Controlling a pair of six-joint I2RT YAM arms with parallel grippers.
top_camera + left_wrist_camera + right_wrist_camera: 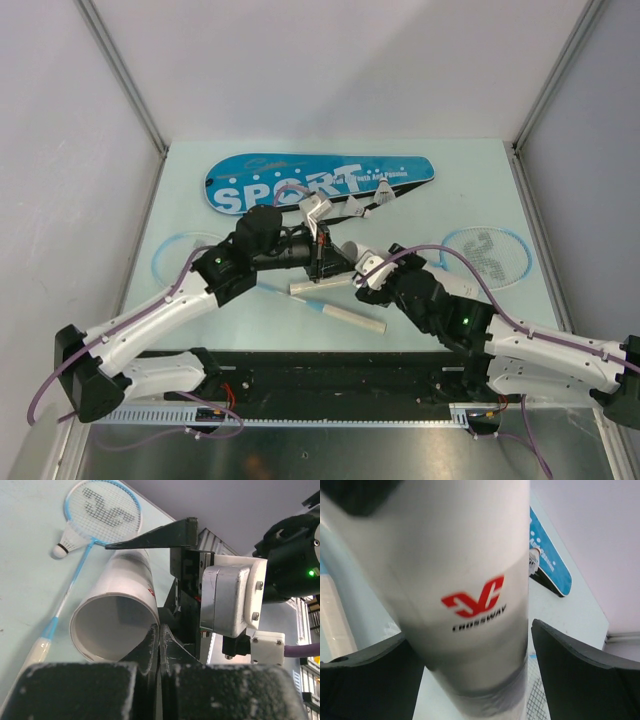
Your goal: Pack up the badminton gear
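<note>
- Top external view: the white cardboard tube sits at mid-table between the two hands. The left gripper is at its left end and the right gripper on its right, near side.
- Beyond them the long blue "SPORT" racket bag lies flat along the far edge. One light-blue-framed racket lies to the right. A second racket lies to the left, its white handle running near and right under the arms.
- Left wrist view: the left gripper's fingers are pressed almost together on the rim of the tube's open mouth, pinching its wall. The tube is a plain white cylinder, hollow and grey inside. A black finger of the right gripper lies along its upper side. Farther off, a small white shuttlecock touches the racket's throat.
- Right wrist view: the right gripper is wide open around the tube's body, one finger against it and the other just beside it. The white surface bears a red logo above the word "CROSSWAY". The view is blurred.
</note>
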